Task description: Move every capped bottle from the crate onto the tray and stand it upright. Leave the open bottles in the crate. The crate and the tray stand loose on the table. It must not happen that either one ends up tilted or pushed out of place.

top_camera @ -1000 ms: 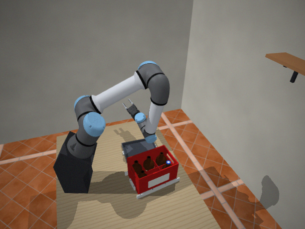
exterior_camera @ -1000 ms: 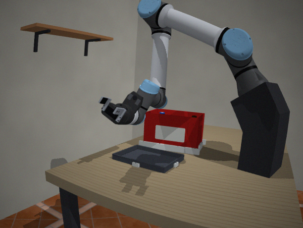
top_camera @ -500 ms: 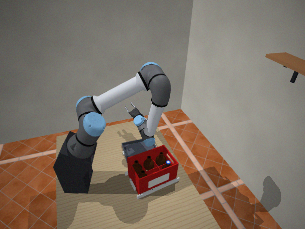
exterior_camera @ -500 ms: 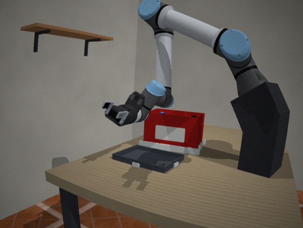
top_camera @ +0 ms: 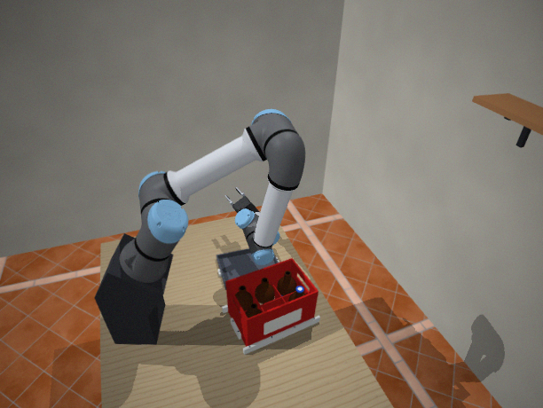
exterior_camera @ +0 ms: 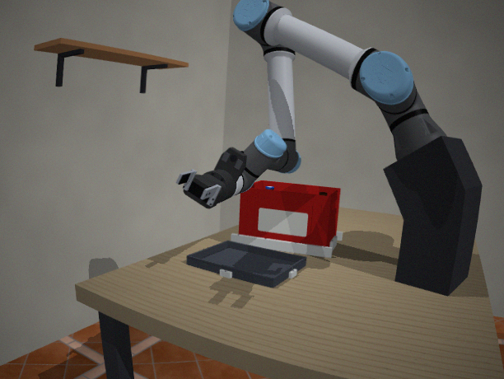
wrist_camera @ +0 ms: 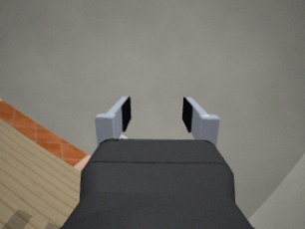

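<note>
The gripper (top_camera: 234, 197) (exterior_camera: 198, 186) (wrist_camera: 156, 108) is hovering above the table (top_camera: 195, 239) (exterior_camera: 350, 305) (wrist_camera: 35, 179), fingers spread. One blue-capped bottle (top_camera: 300, 289) (exterior_camera: 269, 188) is standing in the crate (top_camera: 279, 320) (exterior_camera: 288, 199).

- 5 bottles that I could make out in the top view, 4 of them open bottles (top_camera: 264, 294) (exterior_camera: 323, 194) and just 1 capped bottle (top_camera: 300, 289) (exterior_camera: 269, 188), lol
- 1 crate (top_camera: 255, 330) (exterior_camera: 248, 218), near the counter's right edge in the top view
- 1 tray (top_camera: 227, 262) (exterior_camera: 251, 279), towards the counter's far edge in that same view
- 2 white clips (exterior_camera: 226, 273) showing on it in the exterior view
- 1 arm (top_camera: 213, 166) (exterior_camera: 317, 41), by the left edge, with 1 gripper (top_camera: 232, 194) (exterior_camera: 193, 186) (wrist_camera: 156, 108) and 2 fingers
- 1 counter (top_camera: 200, 377) (exterior_camera: 350, 309) (wrist_camera: 30, 169), 1 leg (exterior_camera: 116, 346) visible under its near corner
- 1 shelf (top_camera: 510, 106) (exterior_camera: 115, 53), 2 brackets (exterior_camera: 60, 72)
</note>
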You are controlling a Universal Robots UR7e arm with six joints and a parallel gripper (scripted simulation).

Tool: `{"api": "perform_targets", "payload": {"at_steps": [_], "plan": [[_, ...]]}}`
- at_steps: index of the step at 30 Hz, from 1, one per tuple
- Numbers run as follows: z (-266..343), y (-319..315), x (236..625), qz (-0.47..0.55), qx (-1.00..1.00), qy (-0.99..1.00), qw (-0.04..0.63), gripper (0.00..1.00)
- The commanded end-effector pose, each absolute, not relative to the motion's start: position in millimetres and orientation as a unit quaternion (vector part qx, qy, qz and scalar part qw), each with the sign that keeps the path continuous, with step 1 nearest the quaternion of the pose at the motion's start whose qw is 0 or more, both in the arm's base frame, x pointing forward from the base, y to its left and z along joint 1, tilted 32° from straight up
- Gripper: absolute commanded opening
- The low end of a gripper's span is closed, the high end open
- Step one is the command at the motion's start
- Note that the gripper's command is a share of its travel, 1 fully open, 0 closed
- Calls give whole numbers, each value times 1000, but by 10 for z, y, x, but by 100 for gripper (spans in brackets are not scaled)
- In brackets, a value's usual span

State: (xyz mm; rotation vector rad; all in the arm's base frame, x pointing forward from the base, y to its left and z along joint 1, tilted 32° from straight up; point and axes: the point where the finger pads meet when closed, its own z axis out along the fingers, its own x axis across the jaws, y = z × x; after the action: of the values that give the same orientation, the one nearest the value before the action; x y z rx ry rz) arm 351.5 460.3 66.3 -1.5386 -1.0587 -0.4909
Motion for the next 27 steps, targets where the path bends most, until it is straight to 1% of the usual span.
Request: {"api": "perform_targets", "payload": {"at_steps": [1,9,11,12,27], "plan": [[690,4450,3542,-215,-676,-443,549,100],[718,4191,3601,-223,-709,-429,514,100],[718,4191,3601,-223,-709,-429,514,100],[709,4280,3581,-218,-696,-435,529,100],[781,3822,3635,-231,-751,-408,465,100]]}}
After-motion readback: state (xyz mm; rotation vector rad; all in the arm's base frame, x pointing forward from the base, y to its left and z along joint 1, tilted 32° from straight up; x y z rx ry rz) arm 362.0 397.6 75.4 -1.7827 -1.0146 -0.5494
